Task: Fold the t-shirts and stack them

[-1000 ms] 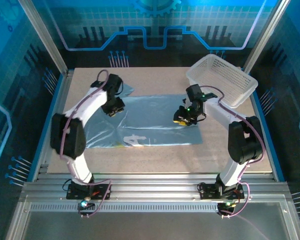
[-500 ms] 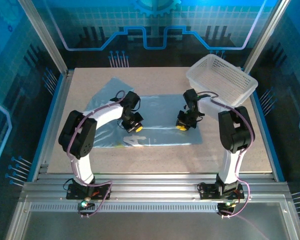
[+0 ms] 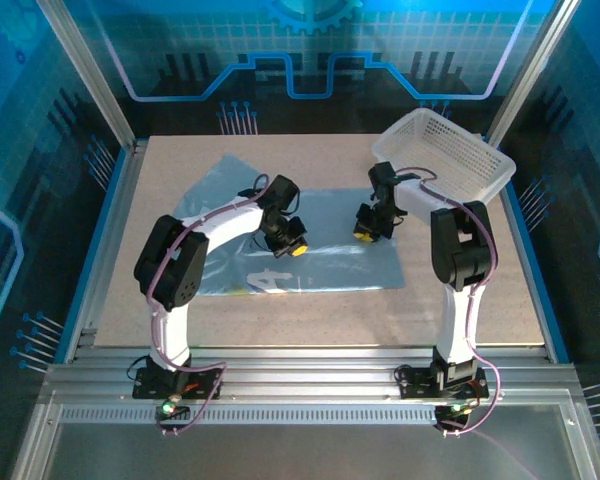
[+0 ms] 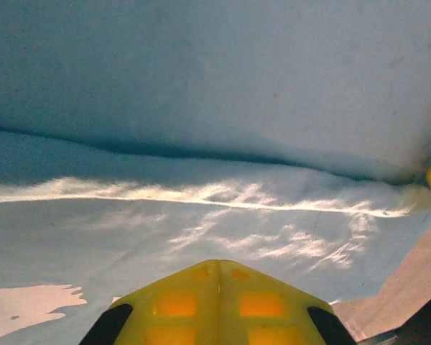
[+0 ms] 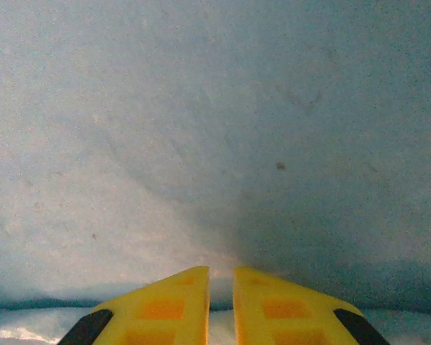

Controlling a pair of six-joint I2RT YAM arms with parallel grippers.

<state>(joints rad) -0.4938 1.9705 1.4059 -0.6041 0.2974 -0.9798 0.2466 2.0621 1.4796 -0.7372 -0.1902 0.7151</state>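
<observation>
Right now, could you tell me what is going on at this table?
Two robot arms are folding a pale grey-blue t-shirt spread on the table. The left gripper is over its middle and the right gripper is near its right end, both closed and apparently pinching the fabric. A white lattice basket sits at the far right corner.

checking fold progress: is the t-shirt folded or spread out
Partly folded: the t-shirt lies mostly flat, but the left wrist view shows one layer doubled over another.

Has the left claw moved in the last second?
Yes. The left gripper has swung right, toward the white basket, to the middle of the t-shirt.
</observation>
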